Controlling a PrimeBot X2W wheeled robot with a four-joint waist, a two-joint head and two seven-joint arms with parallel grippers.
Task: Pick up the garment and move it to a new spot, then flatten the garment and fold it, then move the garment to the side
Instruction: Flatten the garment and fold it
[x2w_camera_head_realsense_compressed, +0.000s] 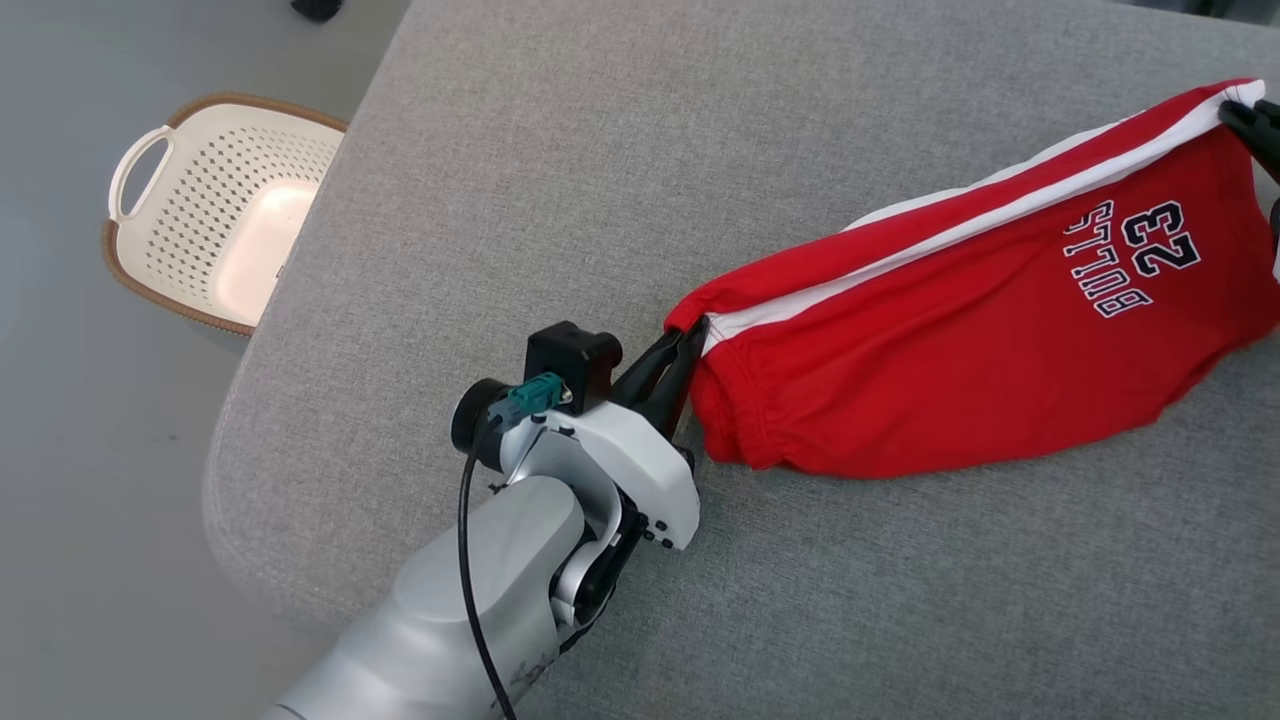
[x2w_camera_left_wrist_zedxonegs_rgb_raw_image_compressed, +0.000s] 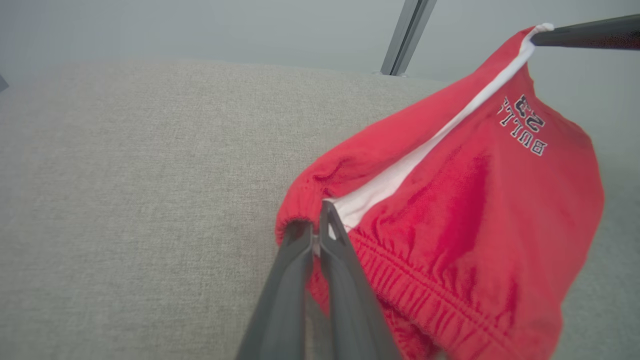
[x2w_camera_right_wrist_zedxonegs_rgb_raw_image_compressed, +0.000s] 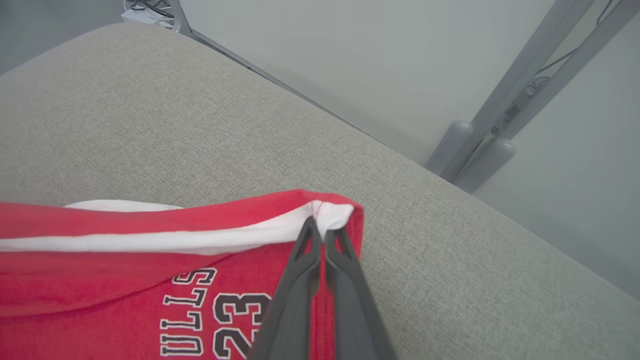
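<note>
Red garment (x2w_camera_head_realsense_compressed: 960, 330), shorts printed "BULLS 23" with a white side stripe, is stretched between both arms over the grey upholstered surface (x2w_camera_head_realsense_compressed: 600, 150), its lower edge sagging onto it. Left end effector (x2w_camera_head_realsense_compressed: 690, 335) is closed tight on the elastic waistband corner. Right end effector (x2w_camera_head_realsense_compressed: 1240, 110) is closed on the hem corner at the stripe. White basket (x2w_camera_head_realsense_compressed: 140, 170) sits on the floor, well apart.

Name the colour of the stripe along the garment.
The stripe is white, on the red garment; head view shows it best.
</note>
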